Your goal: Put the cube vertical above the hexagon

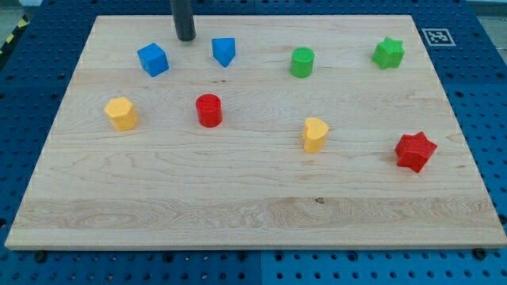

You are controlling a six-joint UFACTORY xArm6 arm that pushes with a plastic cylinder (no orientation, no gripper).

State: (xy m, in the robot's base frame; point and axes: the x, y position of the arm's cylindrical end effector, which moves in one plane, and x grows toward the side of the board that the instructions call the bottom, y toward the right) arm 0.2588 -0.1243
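A blue cube (pixel 153 59) lies near the view's top left of the wooden board (pixel 253 214). A yellow hexagon (pixel 121 113) lies below it and slightly to its left. My tip (pixel 185 37) stands on the board near the top edge, up and to the right of the blue cube, between it and a blue wedge-shaped block (pixel 224 51). The tip touches no block.
A red cylinder (pixel 209 110) lies right of the yellow hexagon. A green cylinder (pixel 302 62) and a green star (pixel 388 53) lie along the top right. A yellow heart-shaped block (pixel 314 134) and a red star (pixel 415 151) lie at the right.
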